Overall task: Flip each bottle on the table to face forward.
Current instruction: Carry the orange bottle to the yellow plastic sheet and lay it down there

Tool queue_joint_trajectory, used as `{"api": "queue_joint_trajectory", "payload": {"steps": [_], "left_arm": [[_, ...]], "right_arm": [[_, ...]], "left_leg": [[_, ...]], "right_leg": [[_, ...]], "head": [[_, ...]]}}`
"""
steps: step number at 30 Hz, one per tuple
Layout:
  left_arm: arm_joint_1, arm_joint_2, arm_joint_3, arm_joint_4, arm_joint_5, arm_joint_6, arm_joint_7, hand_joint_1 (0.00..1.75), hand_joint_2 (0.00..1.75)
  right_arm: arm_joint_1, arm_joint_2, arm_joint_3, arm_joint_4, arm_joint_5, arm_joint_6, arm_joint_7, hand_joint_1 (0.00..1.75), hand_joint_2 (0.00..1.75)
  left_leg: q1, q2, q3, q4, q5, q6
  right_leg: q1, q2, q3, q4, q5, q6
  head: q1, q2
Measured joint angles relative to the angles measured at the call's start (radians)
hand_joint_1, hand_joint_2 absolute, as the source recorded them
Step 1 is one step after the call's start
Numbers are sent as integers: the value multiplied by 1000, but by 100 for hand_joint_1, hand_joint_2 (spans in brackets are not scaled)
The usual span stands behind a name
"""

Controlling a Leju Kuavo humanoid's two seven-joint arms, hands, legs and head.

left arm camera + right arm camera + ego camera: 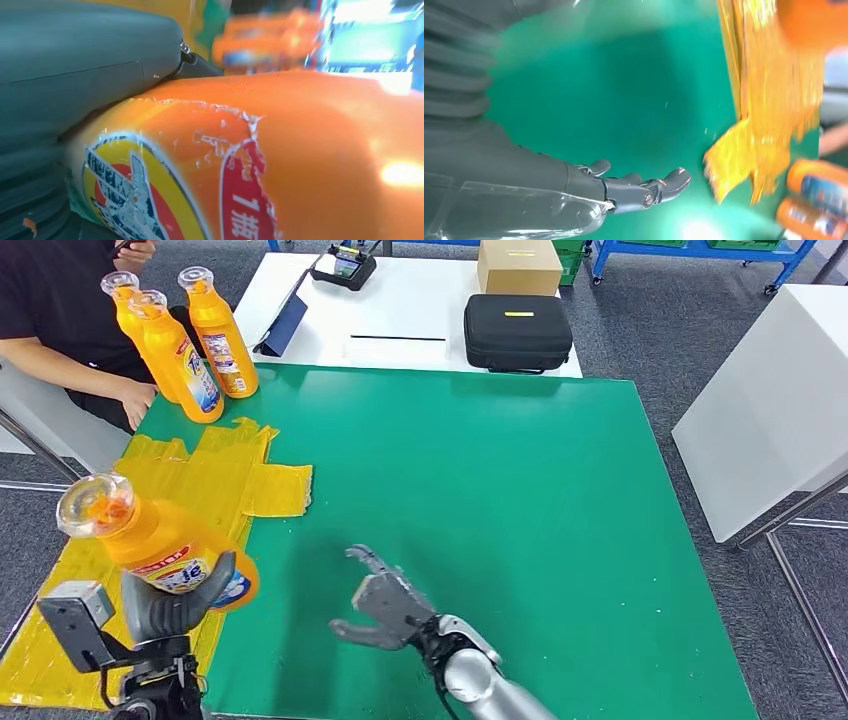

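At the lower left of the head view the left hand (165,608) grips an orange bottle (165,545), tilted with its clear cap (95,505) towards the upper left, lifted over the yellow sheet (240,480) that lies on the green table (520,500); the left wrist view shows the thick grey thumb (85,65) pressed against the bottle's body beside a torn, peeling label (165,195). The right hand (385,605) hovers low in the centre of the head view over the bare green, fingers (664,186) apart and holding nothing. Three more bottles (190,345) stand upright at the upper left, near a person's hand (135,398).

By my judgement the bottle is full and fairly heavy, with a stiff but smooth plastic wall, so it may slip or twist in a loose grasp; the glossy shine suggests little friction; the ragged label gives poor purchase. The best hold seems to be round the wide middle of the body, not the narrow neck or cap, with the free hand ready to steady the base while turning it.
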State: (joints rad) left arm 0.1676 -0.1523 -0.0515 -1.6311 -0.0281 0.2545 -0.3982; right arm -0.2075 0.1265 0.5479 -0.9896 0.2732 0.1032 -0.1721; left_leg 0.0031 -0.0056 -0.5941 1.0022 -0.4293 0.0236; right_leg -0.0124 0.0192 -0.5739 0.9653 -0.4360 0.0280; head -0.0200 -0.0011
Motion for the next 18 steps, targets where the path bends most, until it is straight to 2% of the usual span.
{"api": "queue_joint_trajectory", "payload": {"steps": [2, 4, 6, 8, 11, 18], "left_arm": [[11, -2, 13, -15, -141, 89, -3, 175, 175], [19, -4, 21, -27, -363, 221, 12, 175, 175], [25, -7, 27, -32, -628, 346, 56, 175, 175], [30, -11, 38, -32, -858, 414, 110, 175, 175], [40, -18, 56, -23, -1033, 430, 166, 175, 175], [56, -17, 55, 36, -1126, 430, 250, 175, 175]], "right_arm": [[28, -11, -32, -45, -1, 3, 6, 0, 0], [54, -18, -58, -84, -1, 8, 8, 0, 0], [72, -23, -76, -118, -3, 14, 8, 0, 0], [84, -26, -90, -149, -8, 20, 8, 0, 0], [99, -29, -106, -186, -15, 30, 8, 0, 0], [133, -39, -128, -244, -34, 47, 2, 0, 0]], "left_leg": [[0, 0, 0, 0, 0, 0], [0, 0, 0, 0, 0, 0], [0, 0, 0, 0, 0, 0], [0, 0, 0, 0, 0, 0], [0, 0, 0, 0, 0, 0], [0, 0, 0, 0, 0, 0]], "right_leg": [[0, 0, 0, 0, 0, 0], [0, 0, 0, 0, 0, 0], [0, 0, 0, 0, 0, 0], [0, 0, 0, 0, 0, 0], [0, 0, 0, 0, 0, 0], [0, 0, 0, 0, 0, 0]], "head": [[0, 0], [0, 0], [0, 0], [0, 0], [0, 0], [0, 0]]}}
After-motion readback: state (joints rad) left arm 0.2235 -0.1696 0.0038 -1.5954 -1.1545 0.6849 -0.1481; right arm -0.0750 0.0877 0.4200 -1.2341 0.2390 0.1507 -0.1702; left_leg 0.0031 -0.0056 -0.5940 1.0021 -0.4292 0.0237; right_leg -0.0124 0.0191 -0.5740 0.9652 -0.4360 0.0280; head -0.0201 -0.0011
